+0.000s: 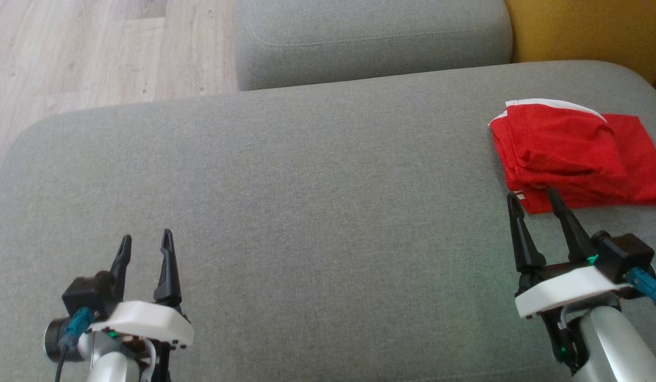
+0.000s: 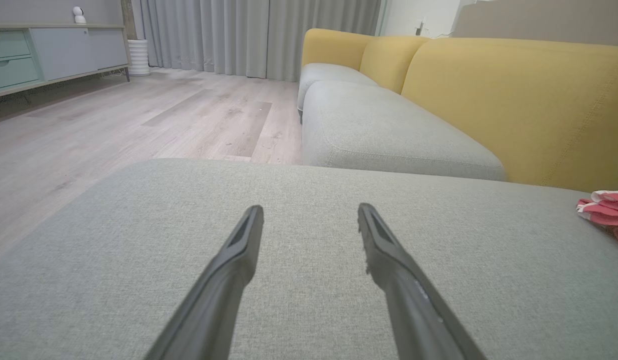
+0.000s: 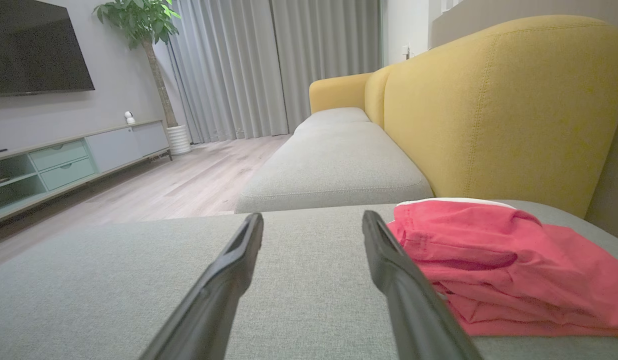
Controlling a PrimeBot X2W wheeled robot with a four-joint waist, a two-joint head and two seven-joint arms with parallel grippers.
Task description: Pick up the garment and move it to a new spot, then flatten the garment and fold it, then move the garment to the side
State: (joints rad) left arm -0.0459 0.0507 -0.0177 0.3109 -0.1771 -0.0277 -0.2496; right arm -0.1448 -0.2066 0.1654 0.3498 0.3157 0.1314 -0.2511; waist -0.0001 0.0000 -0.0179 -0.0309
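The garment [image 1: 572,154] is red with a white edge and lies folded at the far right of the grey sofa cushion [image 1: 307,185]. In the right wrist view the garment [image 3: 504,265] lies just right of the fingers. My right gripper [image 1: 535,199] stands open, its fingertips at the garment's near left edge, holding nothing. My left gripper [image 1: 146,241] is open over bare cushion at the lower left, far from the cloth. The left wrist view catches the garment [image 2: 609,210] at its right edge, beyond the open left gripper [image 2: 311,212]. The right gripper [image 3: 313,220] is empty between its fingers.
A second grey seat cushion [image 1: 370,42] lies beyond a gap at the back. The yellow sofa back [image 1: 593,32] rises at the far right. Wooden floor [image 1: 94,48] runs past the cushion's left edge. A low TV cabinet [image 3: 64,160] stands across the room.
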